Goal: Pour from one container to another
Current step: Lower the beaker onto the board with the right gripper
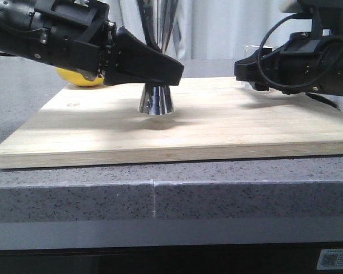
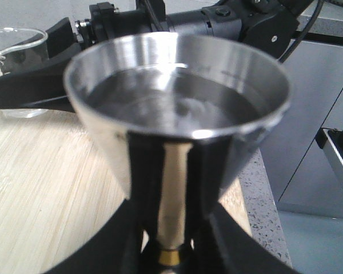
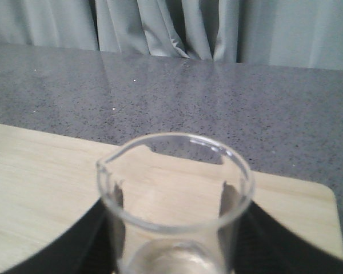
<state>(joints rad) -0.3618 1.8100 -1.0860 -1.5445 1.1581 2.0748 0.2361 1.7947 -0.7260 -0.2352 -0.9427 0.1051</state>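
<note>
Your left tool (image 1: 154, 68) sits in the upper left of the front frame, clamped on the narrow waist of the steel jigger (image 1: 155, 100), whose flared base hangs just above the wooden board (image 1: 177, 128) near the frame's middle. In the left wrist picture the jigger (image 2: 177, 114) fills the centre, its upper cup holding clear liquid, the gold band (image 2: 172, 257) low between the black fingers (image 2: 234, 245). Your right tool (image 1: 248, 71) is at the upper right of the front frame, closed around the glass beaker (image 3: 174, 200), which stands upright with its pouring lip toward the picture's left. A lemon (image 1: 80, 77) shows behind your left arm. The board lies on the grey speckled bench (image 1: 160, 197).
</note>
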